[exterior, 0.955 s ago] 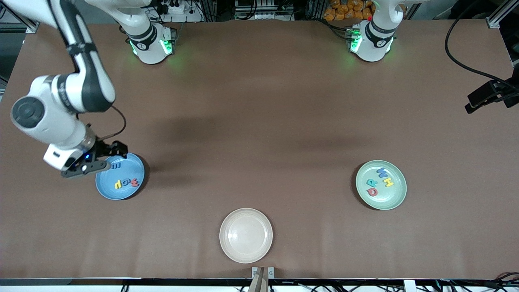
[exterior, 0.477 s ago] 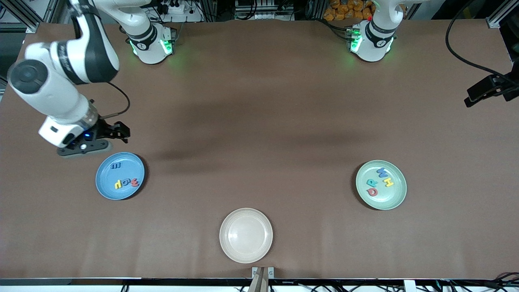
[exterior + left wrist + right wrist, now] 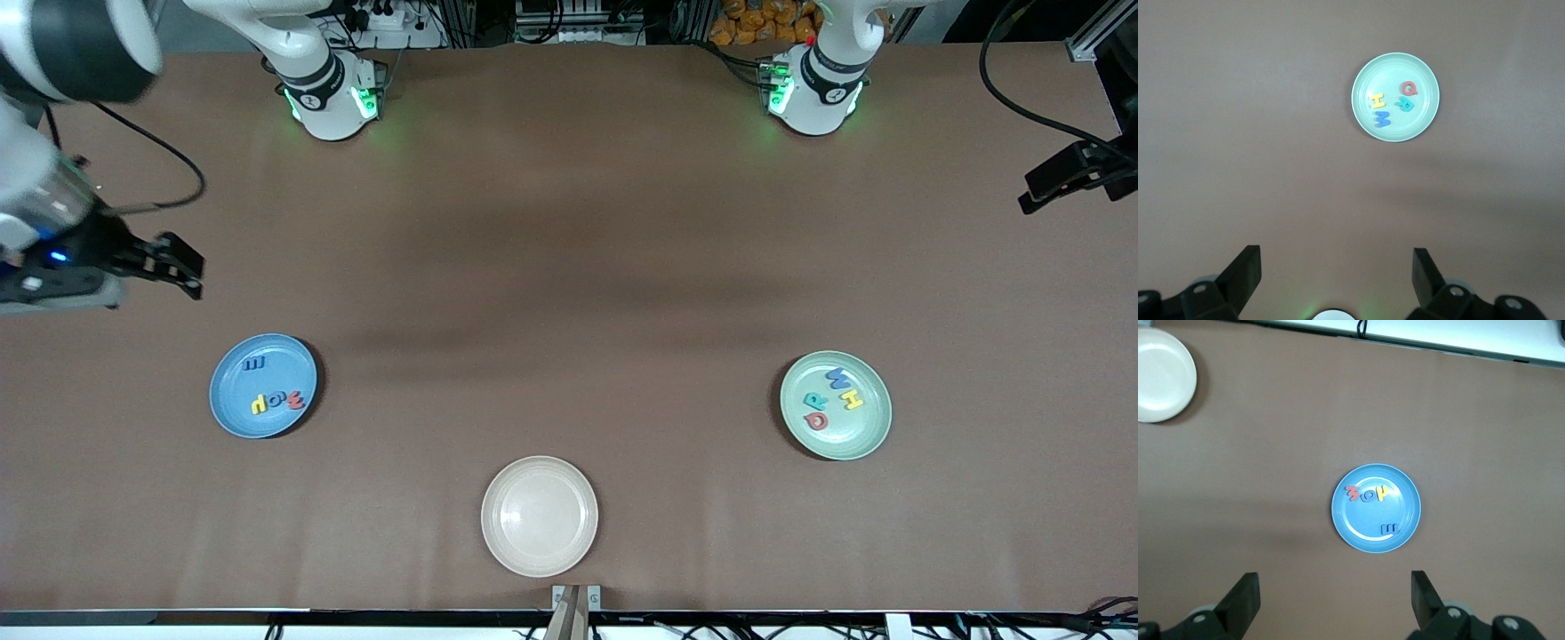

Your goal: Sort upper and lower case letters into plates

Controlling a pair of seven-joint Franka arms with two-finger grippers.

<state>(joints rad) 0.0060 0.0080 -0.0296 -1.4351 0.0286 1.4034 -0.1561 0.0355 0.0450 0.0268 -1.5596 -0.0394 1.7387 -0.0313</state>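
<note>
The sky blue plate (image 3: 267, 425) lies toward the right arm's end of the table and holds several small letters: a blue one (image 3: 253, 364), and yellow (image 3: 259, 403), teal and red ones in a row. The mint plate (image 3: 858, 431) lies toward the left arm's end with several letters: blue (image 3: 838, 379), yellow, teal, red (image 3: 818, 420). My right gripper (image 3: 194, 274) hangs open and empty over bare table beside the blue plate (image 3: 1358, 523). My left gripper (image 3: 1031, 200) hangs open and empty over the table's edge, high up and well off to the side of the mint plate (image 3: 1418, 123).
A cream plate (image 3: 540, 516) with nothing in it lies between the two plates, nearest the front camera, and also shows in the right wrist view as the cream plate (image 3: 1161, 375). A black cable (image 3: 1000, 107) loops over the table's corner at the left arm's end.
The right gripper has risen off the blue plate. The left gripper has drifted up slightly. The letters have not moved.
</note>
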